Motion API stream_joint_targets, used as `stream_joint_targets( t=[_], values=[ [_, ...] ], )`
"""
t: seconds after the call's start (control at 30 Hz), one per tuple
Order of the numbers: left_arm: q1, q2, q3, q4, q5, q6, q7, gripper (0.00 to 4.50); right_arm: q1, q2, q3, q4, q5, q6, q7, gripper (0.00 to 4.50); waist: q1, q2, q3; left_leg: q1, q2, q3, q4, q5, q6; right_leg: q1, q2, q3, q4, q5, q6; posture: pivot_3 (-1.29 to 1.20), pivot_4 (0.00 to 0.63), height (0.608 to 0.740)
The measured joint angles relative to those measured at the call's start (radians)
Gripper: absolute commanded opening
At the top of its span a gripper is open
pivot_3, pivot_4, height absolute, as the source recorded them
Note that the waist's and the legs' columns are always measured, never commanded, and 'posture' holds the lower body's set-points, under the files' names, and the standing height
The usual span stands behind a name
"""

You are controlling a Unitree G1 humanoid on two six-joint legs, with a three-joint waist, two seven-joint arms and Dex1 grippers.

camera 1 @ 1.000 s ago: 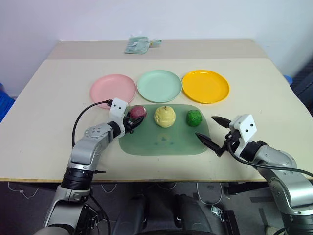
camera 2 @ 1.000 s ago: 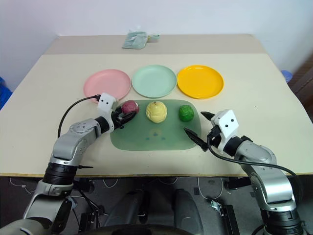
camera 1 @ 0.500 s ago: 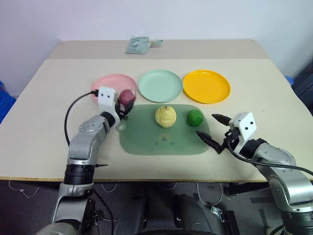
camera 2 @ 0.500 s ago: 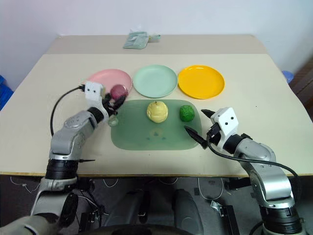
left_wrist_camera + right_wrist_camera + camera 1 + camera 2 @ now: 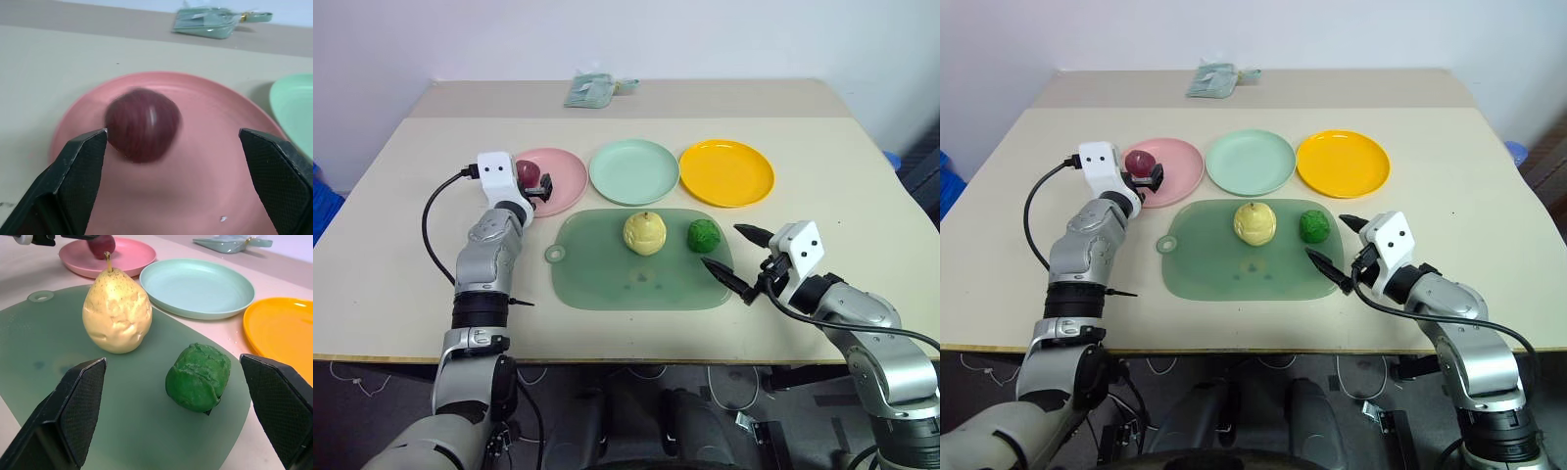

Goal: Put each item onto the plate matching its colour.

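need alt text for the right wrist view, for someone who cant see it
A pale yellow pear and a bumpy dark green fruit sit apart on a translucent green board, framed by the two black fingers of the open right tool. Behind the board lie a pink plate with a maroon fruit on it, an empty mint plate and an orange-yellow plate.

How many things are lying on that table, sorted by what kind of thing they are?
Round plates: 3 (pink, pale mint green, orange-yellow)
Fruit-like pieces: 3 (maroon round one, pale yellow stemmed one, bumpy dark green one)
Flat translucent green board: 1
Pale green folded packet at the far edge: 1
Total: 8
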Motion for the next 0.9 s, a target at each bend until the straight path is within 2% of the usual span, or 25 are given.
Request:
stream_joint_targets(
  t=[0.23,0.6,0.9],
  values=[
    [0.112,0.018,-0.050,-0.194,-0.089,0.049,-0.208,4.49,-0.018,0.023,0.011,0.001,-0.004,-0.002,-0.001,4.50,-0.003,0.000,0.000,0.000,0.000,0.000,0.000,0.000,0.000,0.000,0.000,0.001,0.000,0.000,0.000,0.00,0.150,0.740],
    [0.348,0.237,-0.114,-0.450,-0.201,0.086,-0.583,4.49,-0.177,0.075,0.158,0.069,-0.015,-0.004,0.048,4.50,-0.001,0.000,0.000,0.000,0.000,0.000,-0.001,0.000,0.000,-0.001,-0.001,0.001,0.001,-0.001,-0.001,0.00,0.150,0.740],
    [0.433,0.314,-0.118,-0.569,-0.266,0.089,-0.716,4.49,-0.265,0.123,0.228,0.142,-0.045,-0.011,0.081,4.50,-0.006,0.001,0.000,0.000,0.001,0.000,-0.002,0.000,0.000,-0.002,0.000,0.001,0.000,-0.001,-0.001,0.00,0.150,0.740]
  ],
)
